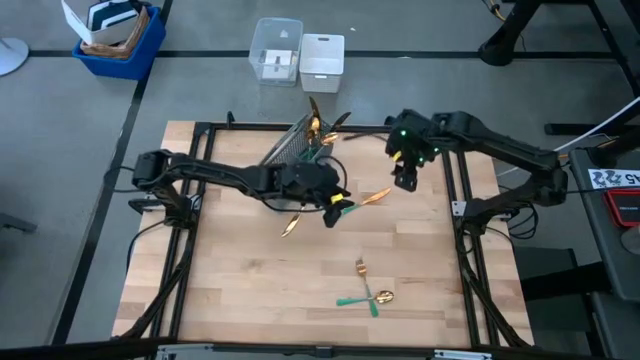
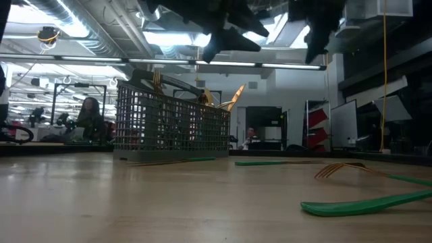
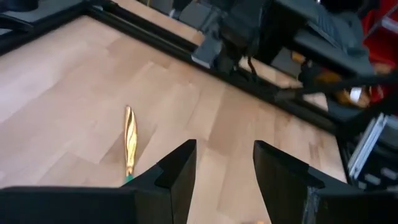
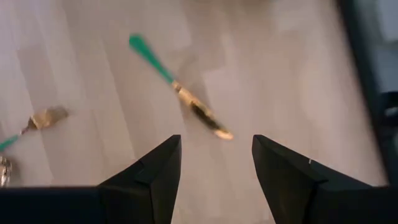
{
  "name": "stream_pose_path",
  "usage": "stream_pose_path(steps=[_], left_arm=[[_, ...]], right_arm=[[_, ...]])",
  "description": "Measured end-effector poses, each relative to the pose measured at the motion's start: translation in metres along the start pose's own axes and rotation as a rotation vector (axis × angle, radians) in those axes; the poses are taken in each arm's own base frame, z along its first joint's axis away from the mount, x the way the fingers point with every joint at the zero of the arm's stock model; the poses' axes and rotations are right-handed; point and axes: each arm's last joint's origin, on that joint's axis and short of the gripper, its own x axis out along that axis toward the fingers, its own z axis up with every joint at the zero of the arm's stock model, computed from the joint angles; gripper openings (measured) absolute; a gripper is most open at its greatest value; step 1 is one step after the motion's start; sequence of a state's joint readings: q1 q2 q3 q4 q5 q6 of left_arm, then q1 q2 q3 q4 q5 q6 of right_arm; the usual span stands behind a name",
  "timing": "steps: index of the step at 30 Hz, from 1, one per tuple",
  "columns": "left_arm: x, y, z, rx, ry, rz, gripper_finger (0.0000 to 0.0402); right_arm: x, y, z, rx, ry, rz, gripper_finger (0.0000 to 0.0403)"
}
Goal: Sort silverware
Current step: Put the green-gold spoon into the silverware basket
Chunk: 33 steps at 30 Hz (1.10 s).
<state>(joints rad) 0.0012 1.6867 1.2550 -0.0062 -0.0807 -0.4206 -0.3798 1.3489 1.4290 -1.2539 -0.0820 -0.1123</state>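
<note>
My right tool (image 4: 214,165) hangs above the wooden tabletop (image 1: 250,290), fingers apart, empty; a gold-bladed, teal-handled knife (image 4: 180,89) lies just ahead of it. My left tool (image 3: 224,168), also spread and empty, hovers near another such knife (image 3: 129,138). Only the low view shows cutlery standing in the grey mesh caddy (image 2: 172,125).

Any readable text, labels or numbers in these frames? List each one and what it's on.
White tag at the table's right edge, high view: dark characters, too blurred to read.
White box in the clear bin beyond the table: dark marks, too small to read.
Nothing readable on the silverware, mesh caddy or arms.
</note>
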Motion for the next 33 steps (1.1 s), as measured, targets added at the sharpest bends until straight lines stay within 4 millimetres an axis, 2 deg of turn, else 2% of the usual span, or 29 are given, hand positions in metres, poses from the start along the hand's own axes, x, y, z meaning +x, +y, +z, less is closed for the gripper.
stream_pose_path(steps=[6, 10, 13, 16, 23, 28, 33], left_arm=[[0.002, -0.014, -0.015, 0.056, 0.073, -0.015, 0.015], [0.0, -0.026, -0.024, 0.08, 0.11, -0.036, 0.015], [-0.002, -0.032, -0.03, 0.072, 0.142, -0.043, 0.015], [-0.004, -0.036, -0.035, 0.03, 0.176, -0.037, 0.015], [-0.004, -0.056, -0.045, 0.014, 0.175, -0.09, 0.015], [0.006, -0.084, -0.07, 0.113, 0.175, -0.177, 0.015], [0.019, -0.106, -0.098, 0.162, 0.168, -0.248, 0.015]], right_arm=[[0.051, 0.002, -0.021, 0.037, 0.116, 0.133, 0.0202], [0.08, 0.005, -0.038, 0.21, 0.18, 0.273, 0.0202], [0.096, 0.015, -0.052, 0.307, 0.266, 0.33, 0.0202], [0.109, 0.031, -0.065, 0.313, 0.346, 0.328, 0.0202], [0.128, 0.078, -0.081, 0.201, 0.375, 0.344, 0.0202], [0.132, 0.103, -0.077, 0.236, 0.253, 0.261, 0.0202], [0.132, 0.116, -0.071, 0.27, 0.146, 0.241, 0.0202]])
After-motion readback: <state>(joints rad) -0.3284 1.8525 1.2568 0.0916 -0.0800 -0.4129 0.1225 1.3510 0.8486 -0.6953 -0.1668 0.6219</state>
